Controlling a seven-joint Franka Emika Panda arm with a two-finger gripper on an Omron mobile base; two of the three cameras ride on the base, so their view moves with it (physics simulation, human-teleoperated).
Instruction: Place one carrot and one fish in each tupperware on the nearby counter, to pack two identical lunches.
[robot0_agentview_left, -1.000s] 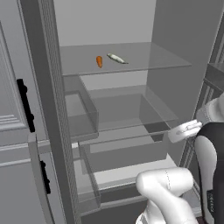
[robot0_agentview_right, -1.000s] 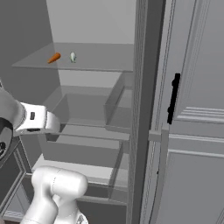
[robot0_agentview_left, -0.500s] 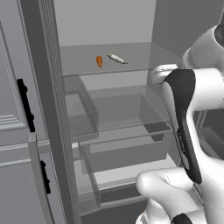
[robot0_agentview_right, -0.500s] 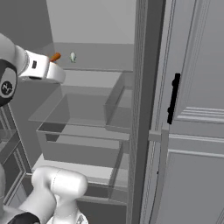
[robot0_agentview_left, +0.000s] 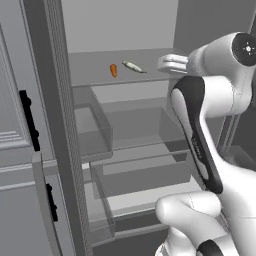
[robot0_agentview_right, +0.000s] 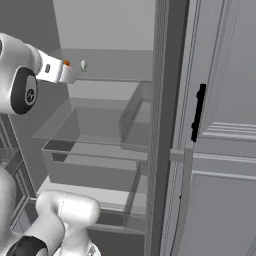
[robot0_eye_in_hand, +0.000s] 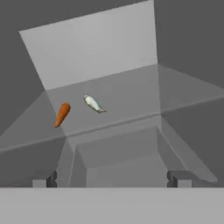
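My tool (robot0_eye_in_hand: 112, 178) stood fully released and empty, its two dark tips wide apart at the bottom of the hand view, raised to the level of the upper glass shelf (robot0_agentview_left: 95, 80) inside the open fridge. On that shelf lay the carrot (robot0_agentview_left: 113, 70) to the left and the fish (robot0_agentview_left: 132, 66) just beside it on the right, near each other but not touching, both around the middle of the shelf's depth. Both were still some way ahead of me, so the step in hand was the reach for the first of them. To do it well, I judged I should pick one, probably the carrot, line the jaws across its narrow width, go in above the shelf without scraping the glass, and close only once it sat between the tips, leaving the fish undisturbed.
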